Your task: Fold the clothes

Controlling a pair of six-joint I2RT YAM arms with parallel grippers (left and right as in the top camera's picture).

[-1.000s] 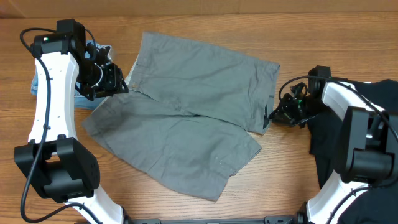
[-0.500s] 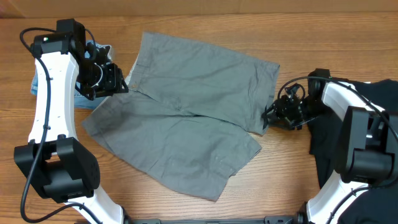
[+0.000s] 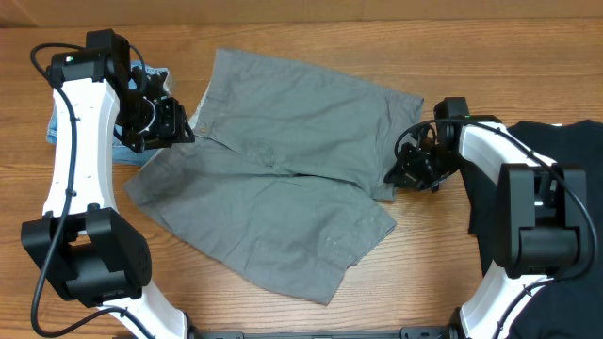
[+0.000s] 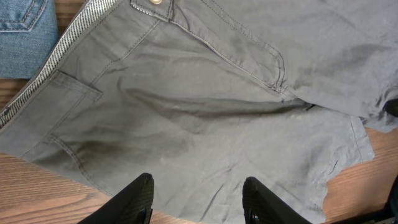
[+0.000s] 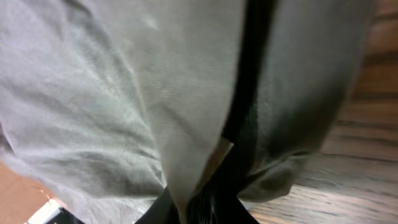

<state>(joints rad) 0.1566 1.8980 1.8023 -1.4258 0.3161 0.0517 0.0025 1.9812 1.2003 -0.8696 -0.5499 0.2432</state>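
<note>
The grey shorts (image 3: 292,160) lie spread flat on the wooden table, waistband to the left, legs to the right. My left gripper (image 3: 174,122) hovers open over the waistband end. In the left wrist view its fingers (image 4: 198,186) are apart above the shorts (image 4: 205,112), near a pocket seam and button. My right gripper (image 3: 396,176) is at the hem of the far leg. In the right wrist view its fingers (image 5: 199,205) are closed on a fold of the grey cloth (image 5: 93,93).
Light-blue denim jeans (image 3: 64,127) lie at the far left under the left arm, and show in the left wrist view (image 4: 22,25). A black garment (image 3: 565,188) lies at the right edge under the right arm. Bare wood shows along the front.
My right gripper has moved left onto the hem of the shorts' leg and closed on it, bunching the hem slightly. The left arm has not moved.
</note>
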